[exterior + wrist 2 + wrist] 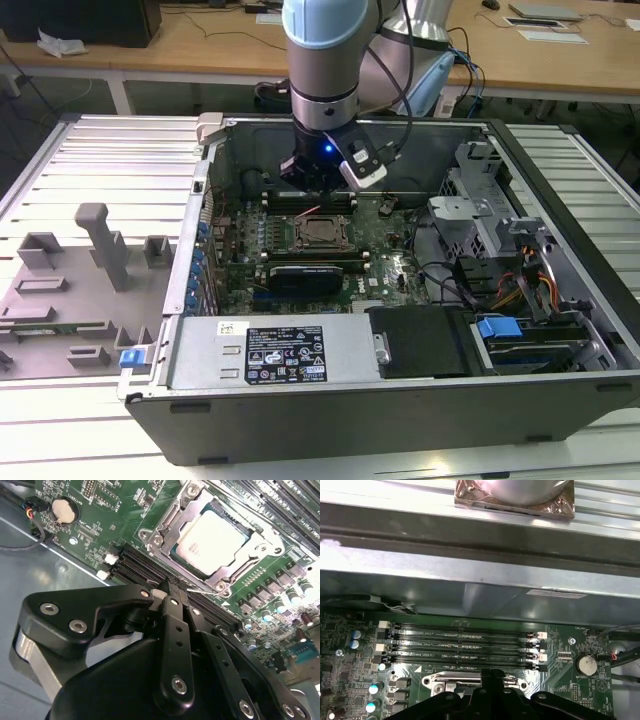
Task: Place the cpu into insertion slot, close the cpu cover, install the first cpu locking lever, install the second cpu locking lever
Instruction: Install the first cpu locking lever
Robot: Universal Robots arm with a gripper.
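Wooden desks (200, 50) line the back of a workshop where an open computer case (400, 400) lies on a slatted metal table (120, 150). A grey robot arm (330, 50) reaches straight down into the case, its wrist vertical. The gripper (318, 190) hangs low over the green circuit board (400, 275), above the long memory slots (465, 642) just beside the socket (155, 535). In the second wrist view the black fingers (172, 605) are pressed together at their tips. A thin metal rod (205, 591) runs from beside those tips along the socket's edge; whether they pinch it cannot be told. The processor chip (212, 537) sits flat in the socket, its silver top showing through the cut-out of the cover plate (235, 565) lying down around it. A coin battery (586, 664) sits near the slots' end.
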